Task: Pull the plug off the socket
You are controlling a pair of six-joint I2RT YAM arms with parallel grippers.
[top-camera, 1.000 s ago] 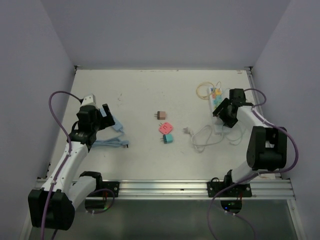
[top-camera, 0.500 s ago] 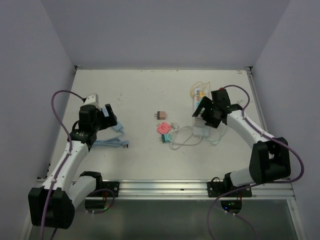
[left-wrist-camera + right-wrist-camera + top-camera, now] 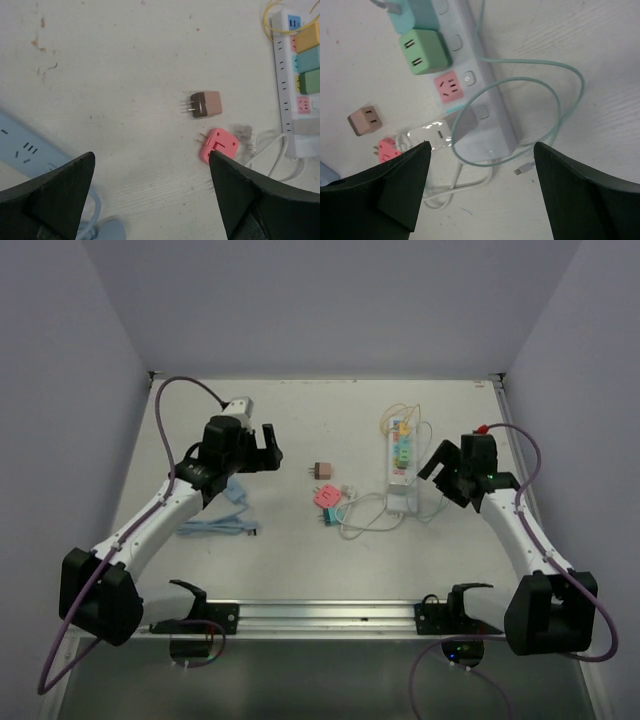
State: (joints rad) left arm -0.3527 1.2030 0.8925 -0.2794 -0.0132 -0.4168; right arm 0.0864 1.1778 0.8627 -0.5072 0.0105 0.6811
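Observation:
A white power strip (image 3: 399,472) lies right of centre with yellow, teal and green plugs (image 3: 403,438) seated in it. In the right wrist view the strip (image 3: 485,107) shows its green plug (image 3: 425,51) and teal plug (image 3: 415,15). My right gripper (image 3: 442,475) is open and empty just right of the strip, its jaws (image 3: 482,145) spread above the strip's near end. My left gripper (image 3: 270,448) is open and empty left of centre; in its own view (image 3: 151,155) it hovers over bare table, with the strip (image 3: 286,85) far to the right.
Loose plugs lie mid-table: brown (image 3: 322,470), pink (image 3: 329,497), teal (image 3: 334,517). A white cord (image 3: 370,520) and a thin green cable (image 3: 560,115) loop by the strip. A blue power strip (image 3: 225,515) lies at the left. Walls enclose the table.
My right gripper dragged the power strip leftward, then let go and drew back to its right. My left arm swung up and right toward the table's middle.

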